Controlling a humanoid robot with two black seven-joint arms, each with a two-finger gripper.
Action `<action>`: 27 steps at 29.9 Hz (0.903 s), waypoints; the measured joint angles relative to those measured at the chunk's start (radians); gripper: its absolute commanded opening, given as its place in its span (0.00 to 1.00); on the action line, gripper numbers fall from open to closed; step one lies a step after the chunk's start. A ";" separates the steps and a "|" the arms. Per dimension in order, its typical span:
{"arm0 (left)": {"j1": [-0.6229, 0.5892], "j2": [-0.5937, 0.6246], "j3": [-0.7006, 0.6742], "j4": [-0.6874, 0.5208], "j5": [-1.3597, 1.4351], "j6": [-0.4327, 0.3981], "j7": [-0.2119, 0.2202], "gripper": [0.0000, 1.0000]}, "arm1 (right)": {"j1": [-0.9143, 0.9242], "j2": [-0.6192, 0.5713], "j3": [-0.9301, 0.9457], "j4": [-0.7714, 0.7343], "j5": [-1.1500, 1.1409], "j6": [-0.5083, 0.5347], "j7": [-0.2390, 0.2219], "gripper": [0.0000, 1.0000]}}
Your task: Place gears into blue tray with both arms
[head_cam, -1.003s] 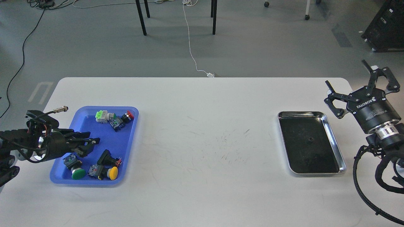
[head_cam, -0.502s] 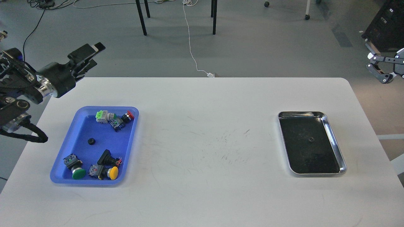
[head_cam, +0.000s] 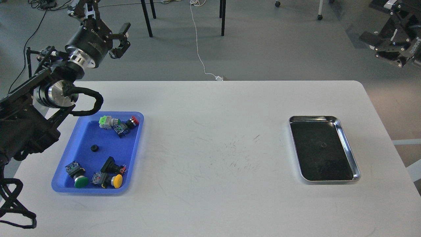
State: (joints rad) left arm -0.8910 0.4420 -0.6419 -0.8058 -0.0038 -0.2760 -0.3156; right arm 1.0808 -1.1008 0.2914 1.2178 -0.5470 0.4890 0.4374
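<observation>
One small black gear (head_cam: 95, 148) lies on the floor of the blue tray (head_cam: 82, 131) at the table's left, among coloured push-button switches. A second tiny dark gear (head_cam: 323, 145) rests in the middle of the steel tray (head_cam: 348, 148) on the right. My left gripper (head_cam: 103, 16) is raised high beyond the table's far left corner, well above the blue tray, open and holding nothing. Off the table's far right corner, my right gripper (head_cam: 375, 21) is also raised, open and empty.
The blue tray holds several switches: green and red ones (head_cam: 113, 122) at its far end, green (head_cam: 77, 176) and yellow (head_cam: 111, 179) ones at its near end. Bare scuffed white tabletop (head_cam: 213, 148) lies between the trays. Table legs and cables are on the floor beyond.
The left arm swung up from over the blue tray to above the far left corner, leaving a gear in the tray. The right gripper rose off the table's right edge.
</observation>
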 measured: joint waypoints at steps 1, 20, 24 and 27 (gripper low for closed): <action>0.000 -0.025 -0.013 0.026 -0.010 -0.005 0.001 0.98 | 0.039 0.029 -0.042 -0.024 -0.025 0.000 0.000 0.98; 0.021 -0.079 -0.037 0.083 -0.083 -0.031 -0.001 0.98 | 0.266 0.428 -0.709 -0.229 -0.710 -0.068 -0.013 0.92; 0.021 -0.076 -0.038 0.081 -0.084 -0.032 -0.003 0.98 | 0.264 0.435 -0.790 -0.287 -0.864 -0.077 -0.006 0.83; 0.024 -0.075 -0.038 0.080 -0.084 -0.032 -0.004 0.98 | 0.231 0.444 -0.820 -0.335 -0.925 -0.136 -0.003 0.74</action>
State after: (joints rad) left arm -0.8672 0.3666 -0.6797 -0.7259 -0.0875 -0.3082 -0.3200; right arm 1.3119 -0.6569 -0.5288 0.8830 -1.4719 0.3529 0.4345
